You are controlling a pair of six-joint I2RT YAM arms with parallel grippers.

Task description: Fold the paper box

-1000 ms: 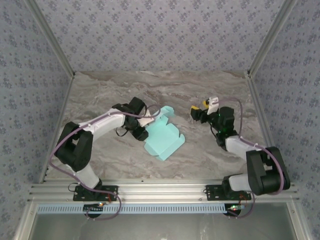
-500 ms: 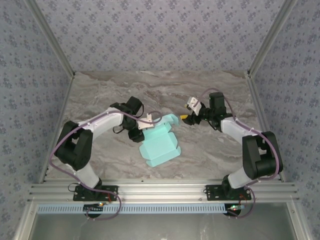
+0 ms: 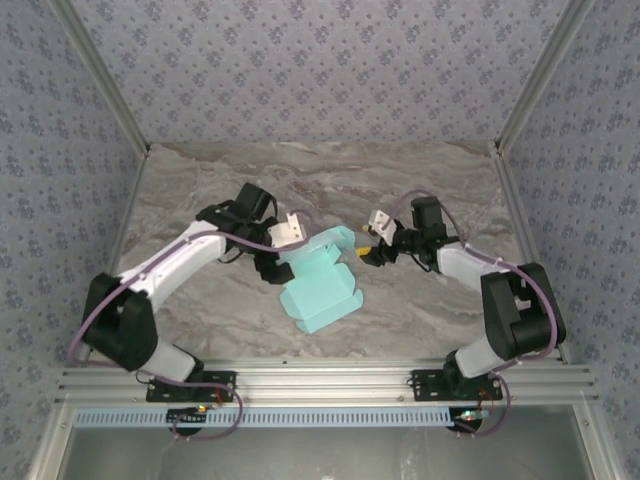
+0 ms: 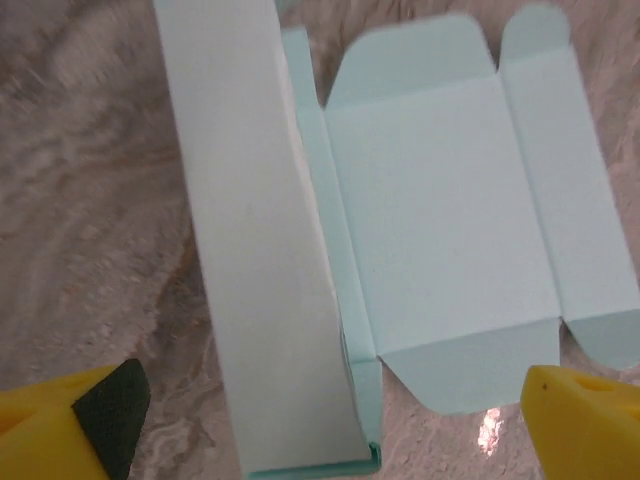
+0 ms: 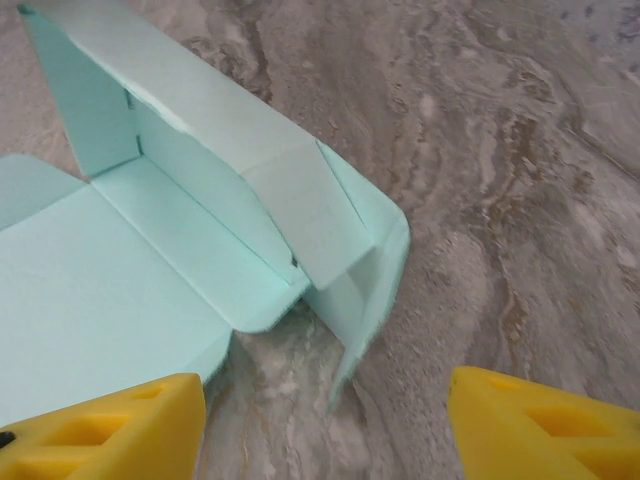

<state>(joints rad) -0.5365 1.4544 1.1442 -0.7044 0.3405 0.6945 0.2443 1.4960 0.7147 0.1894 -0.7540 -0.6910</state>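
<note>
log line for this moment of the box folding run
phase: mid-fold | paper box: on table, one side wall raised | left claw: open, above box | right claw: open, facing box's raised end

Soft even light, slight wrist-view blur

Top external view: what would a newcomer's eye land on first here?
The light aqua paper box stands out, partly folded with a side panel raised, lying mid-table on the grey marbled table. The left gripper and the right gripper flank its far end from either side, both open and holding nothing.
</note>
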